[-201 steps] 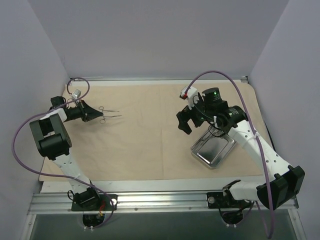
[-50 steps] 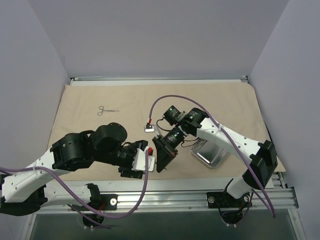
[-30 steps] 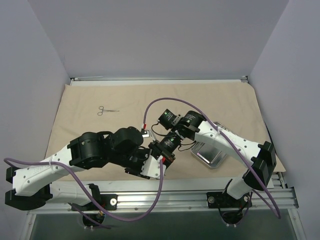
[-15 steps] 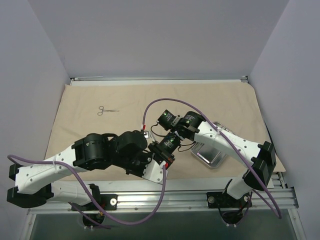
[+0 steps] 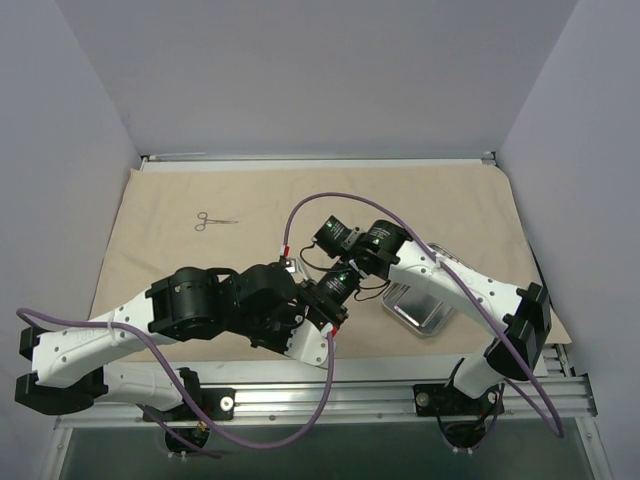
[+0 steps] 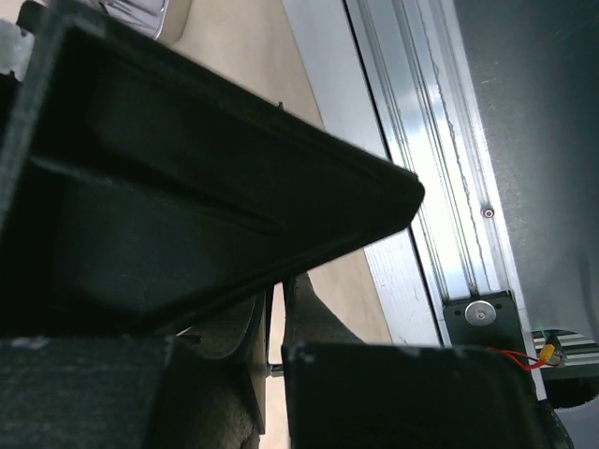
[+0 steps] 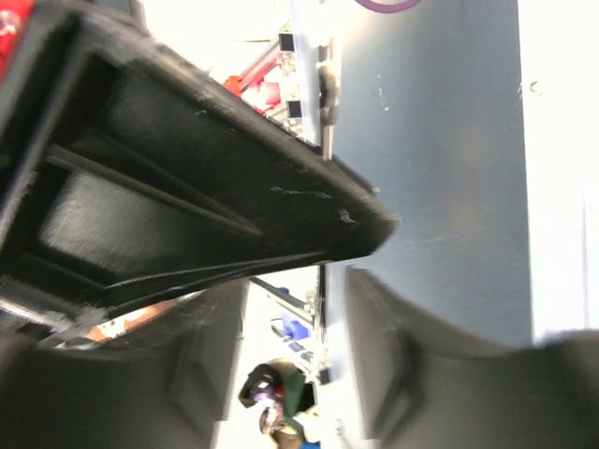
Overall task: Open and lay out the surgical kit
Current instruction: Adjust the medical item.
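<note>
While left claw (image 5: 312, 322) crowds right claw (image 5: 330, 304) over cloth (image 5: 250, 185) — scissors (image 5: 215, 219) well apart.

White table (image 5: 400, 371) — beige cloth wrap (image 5: 300, 195) spread flat over most of it

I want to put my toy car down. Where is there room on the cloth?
The widest bare cloth runs along the far wall, from the scissors to the right edge. More lies between the scissors and the left arm. The near middle is crowded: the right arm meets it there, beside the tray.
</note>
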{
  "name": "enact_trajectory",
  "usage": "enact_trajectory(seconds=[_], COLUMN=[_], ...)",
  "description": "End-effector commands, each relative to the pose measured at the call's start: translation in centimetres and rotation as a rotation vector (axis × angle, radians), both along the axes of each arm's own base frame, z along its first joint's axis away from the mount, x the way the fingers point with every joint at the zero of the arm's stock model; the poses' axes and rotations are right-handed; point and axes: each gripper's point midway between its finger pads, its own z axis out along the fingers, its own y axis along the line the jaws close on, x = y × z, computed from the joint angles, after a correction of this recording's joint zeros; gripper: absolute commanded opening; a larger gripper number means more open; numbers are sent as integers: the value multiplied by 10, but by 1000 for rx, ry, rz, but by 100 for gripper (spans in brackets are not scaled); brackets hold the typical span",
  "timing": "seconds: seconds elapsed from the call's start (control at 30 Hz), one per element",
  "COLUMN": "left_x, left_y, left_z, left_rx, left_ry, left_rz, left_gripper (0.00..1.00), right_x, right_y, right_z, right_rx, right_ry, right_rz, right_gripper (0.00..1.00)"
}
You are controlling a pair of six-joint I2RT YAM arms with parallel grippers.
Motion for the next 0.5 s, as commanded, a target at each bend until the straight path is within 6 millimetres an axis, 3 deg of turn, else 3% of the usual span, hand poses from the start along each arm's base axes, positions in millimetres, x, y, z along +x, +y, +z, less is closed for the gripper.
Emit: enact_trajectory(seconds=[0.0, 0.1, 0.2, 0.23, 0.47], left_x=[9, 23, 38, 51, 111], left_y=[1, 2, 5, 10, 30], left_z=[-2, -5, -7, -11, -30], left_rx=[9, -5, -20, -14, 7], left_ry=[-16, -8, -3, -7, -6], left_rz=[43, 97, 146, 196, 394], left_gripper=[2, 2, 2, 2, 2], right_x=[13, 27, 65, 90, 180], right_y=[-1, -6, -18, -31, -101], right_z=[17, 18, 10, 2, -43], right_rx=[28, 18, -47, -106, -417], right_ry=[-43, -56, -112, -146, -244], right_rz=[-46, -102, -251, -349, -720], right_gripper=[60, 75, 98, 100, 100])
